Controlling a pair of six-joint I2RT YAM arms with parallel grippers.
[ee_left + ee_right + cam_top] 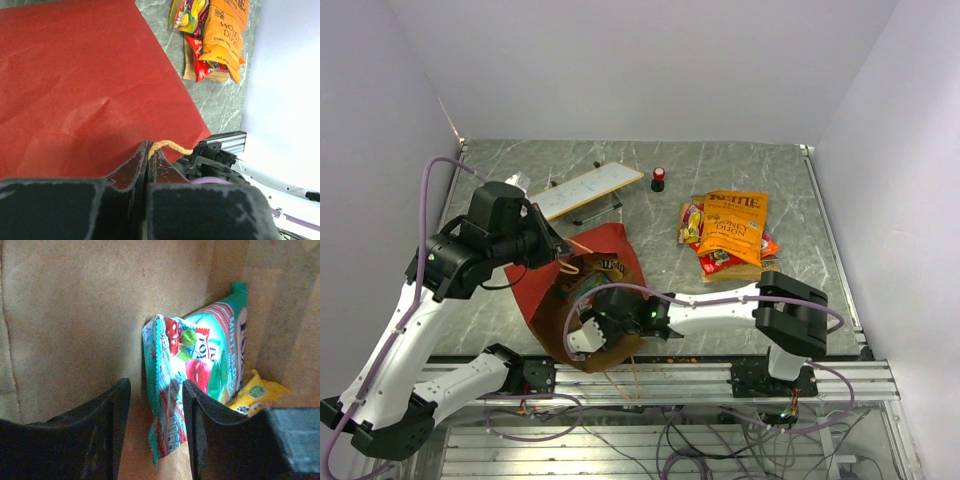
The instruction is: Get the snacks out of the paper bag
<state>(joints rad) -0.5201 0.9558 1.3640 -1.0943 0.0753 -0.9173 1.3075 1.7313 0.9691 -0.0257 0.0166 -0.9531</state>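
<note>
Packet (200, 365) inside paper bag (75, 305) stands between parted fingers (105, 430) of right hand (155, 387).

I'm counting one red paper bag (615, 243), with three snacks sitting inside: a teal fruit-candy packet (200, 355), a yellow packet (257, 395) and a brown packet (610, 266). Four more are lying piled on the table (775, 170): an orange chip bag (732, 225), a multicolour packet (691, 222), a red packet (720, 262) and a tan packet (188, 56). There's also one white board (585, 190) and one red-and-black cylinder (659, 179).

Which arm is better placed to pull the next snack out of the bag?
Right. The right gripper is inside the paper bag, jaws open either side of the edge of a teal candy packet. The left gripper is outside, jaws shut on the bag's twisted handle, holding it.
</note>
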